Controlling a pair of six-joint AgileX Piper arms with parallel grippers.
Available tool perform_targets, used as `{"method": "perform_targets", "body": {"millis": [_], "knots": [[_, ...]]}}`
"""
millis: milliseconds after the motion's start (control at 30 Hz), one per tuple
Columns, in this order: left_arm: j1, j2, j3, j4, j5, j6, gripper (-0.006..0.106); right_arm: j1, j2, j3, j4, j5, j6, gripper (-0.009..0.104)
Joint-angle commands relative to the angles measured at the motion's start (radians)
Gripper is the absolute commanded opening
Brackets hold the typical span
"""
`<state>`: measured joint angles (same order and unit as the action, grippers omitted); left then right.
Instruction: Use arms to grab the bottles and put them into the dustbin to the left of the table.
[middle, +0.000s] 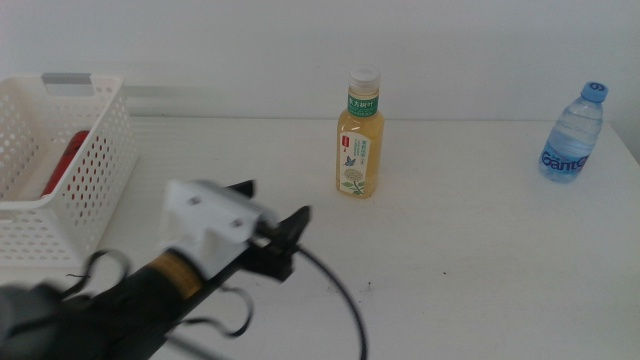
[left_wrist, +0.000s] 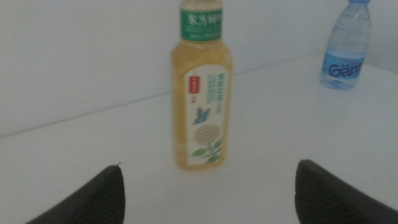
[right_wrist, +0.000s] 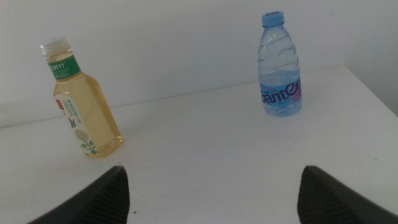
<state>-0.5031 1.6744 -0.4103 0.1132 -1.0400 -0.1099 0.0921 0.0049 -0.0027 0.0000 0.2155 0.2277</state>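
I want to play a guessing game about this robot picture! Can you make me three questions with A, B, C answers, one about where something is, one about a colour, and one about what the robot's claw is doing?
1. Where is the red can?
A. In the white basket
B. Beside the tea bottle
C. In a claw

2. What colour is the water bottle cap?
A. White
B. Blue
C. Green

3. The left gripper is
A. squeezing the tea bottle
B. open, holding nothing
C. inside the basket

Answers: A, red shows behind the basket's holes; B, its cap is blue; B, its jaws stand wide apart before the tea bottle.
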Motion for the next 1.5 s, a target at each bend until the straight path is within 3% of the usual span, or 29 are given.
{"method": "perform_targets", "body": {"millis": [0,167,400,800,1467], "knots": [[-0.005,0.088,-0.084,0.049,-0.046,-0.045,0.093,-0.005,-0.005,0.003,-0.015,-0.011,-0.001,0.086],[-0.018,0.21,-0.274,0.11,0.057,-0.086,0.093,-0.005,-0.005,0.003,-0.015,-0.011,-0.001,0.086],[-0.056,0.316,-0.514,0.071,0.276,-0.14,0.093,-0.005,-0.005,0.003,-0.015,-0.011,-0.001,0.086],[-0.053,0.45,-0.659,-0.045,0.273,-0.119,0.093,-0.005,-0.005,0.003,-0.015,-0.011,-0.001,0.086],[-0.037,0.696,-0.941,-0.044,0.273,-0.121,0.093,-0.005,-0.005,0.003,-0.015,-0.011,-0.001,0.086]]}}
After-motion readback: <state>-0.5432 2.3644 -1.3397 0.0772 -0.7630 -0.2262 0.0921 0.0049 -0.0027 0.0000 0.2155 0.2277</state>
